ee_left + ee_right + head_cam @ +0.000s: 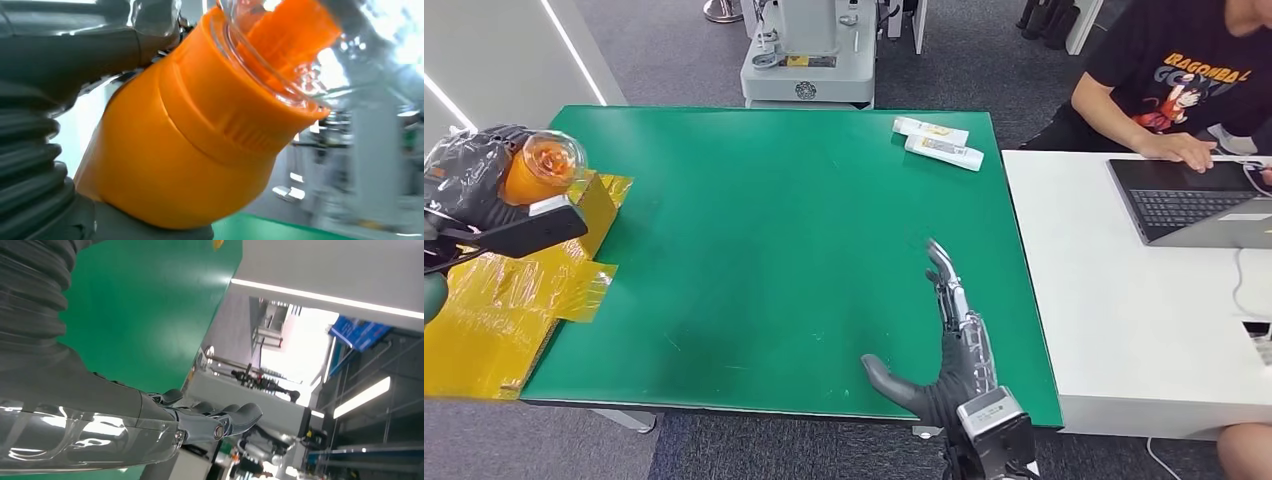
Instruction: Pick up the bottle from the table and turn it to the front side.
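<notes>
Already lifted clear of the green table (754, 250), the orange bottle (542, 168) sits clenched in the left hand (469, 180); rotate slowly, keeping those fingers firm. The right hand (949, 340) hovers released, fingers spread.

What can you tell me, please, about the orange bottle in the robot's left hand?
The bottle looks like orange plastic, with a ribbed orange collar under a clear domed cap. The left hand grips its body and holds it raised and tilted, off the green table, above the table's left edge near the yellow box. Any label is hidden.
</notes>
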Robot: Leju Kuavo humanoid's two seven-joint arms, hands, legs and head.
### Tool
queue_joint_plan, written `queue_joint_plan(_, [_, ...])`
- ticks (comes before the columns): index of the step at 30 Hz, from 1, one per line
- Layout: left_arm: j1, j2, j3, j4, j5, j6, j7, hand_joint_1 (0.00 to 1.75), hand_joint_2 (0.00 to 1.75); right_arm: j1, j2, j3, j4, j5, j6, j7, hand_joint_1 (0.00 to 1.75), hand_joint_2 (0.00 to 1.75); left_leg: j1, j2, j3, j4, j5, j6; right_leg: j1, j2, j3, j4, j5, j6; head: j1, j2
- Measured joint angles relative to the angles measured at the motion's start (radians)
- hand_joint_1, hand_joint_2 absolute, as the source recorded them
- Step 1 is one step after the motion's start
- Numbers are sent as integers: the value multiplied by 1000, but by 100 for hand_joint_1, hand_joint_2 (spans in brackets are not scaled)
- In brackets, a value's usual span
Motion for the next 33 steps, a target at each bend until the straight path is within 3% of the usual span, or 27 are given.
queue_joint_plan(4, [53,8,-12,-4,-171,47,-95,175,175,-13,22,-15,-1,14,45,23,0,175,0,-1,0,0,0,0,0,-2,0,0,0,0,0,0])
queue_joint_plan(8, [41,-29,-50,24,-251,49,-155,175,175,-16,37,-27,-8,24,57,33,0,175,0,-3,0,0,0,0,0,-3,0,-1,0,0,0,0])
queue_joint_plan(16, [-66,-122,-137,194,-337,44,-168,175,175,-12,46,-41,-21,38,71,33,0,175,0,-1,0,1,0,0,0,-2,1,0,1,-1,0,0])
queue_joint_plan(24, [-92,-158,-167,356,-338,76,-180,175,175,-12,50,-42,-19,29,94,33,0,175,0,-1,0,0,0,0,0,0,0,0,1,-1,0,0])
queue_joint_plan(33, [-131,-214,-194,492,-346,34,-188,175,175,-12,50,-42,-16,20,80,29,0,175,0,-2,0,1,1,0,0,-2,0,0,1,-1,0,0])
